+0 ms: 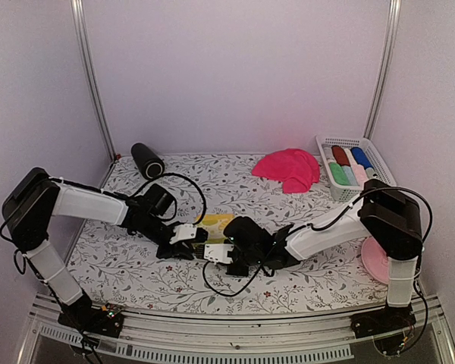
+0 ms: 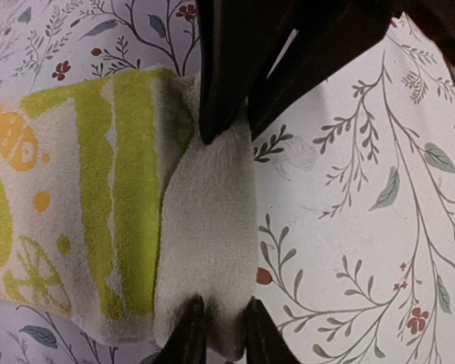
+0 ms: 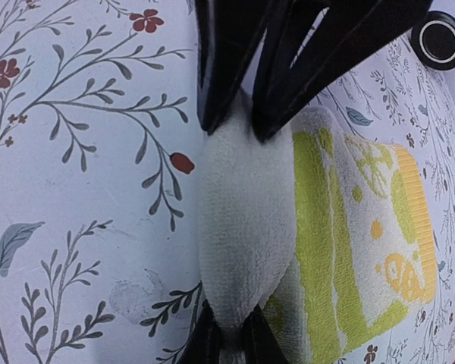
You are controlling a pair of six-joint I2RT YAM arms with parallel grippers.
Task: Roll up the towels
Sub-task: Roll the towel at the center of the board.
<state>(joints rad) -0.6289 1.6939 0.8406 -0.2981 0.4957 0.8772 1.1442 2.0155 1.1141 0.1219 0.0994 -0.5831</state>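
Left gripper [image 2: 231, 135] is opening and right gripper [image 3: 231, 129] pinches narrow on the near edge of the yellow-and-green patterned terry towel [image 2: 98, 189], mid-table. First turn rolled, most of it flat. Hot pink crumpled towel [image 1: 288, 168] at back, unrolled. Finished coloured rolls [image 1: 350, 167] sit in white slotted basket [image 1: 341, 139].

Towel largely out of sight
From above, only a yellow-green corner of the patterned towel [image 1: 216, 223] shows; the pink plate [image 1: 373, 259] sits half behind the right arm [image 1: 326, 231]; the left wrist view's edge cuts off the towel's orange-printed end.
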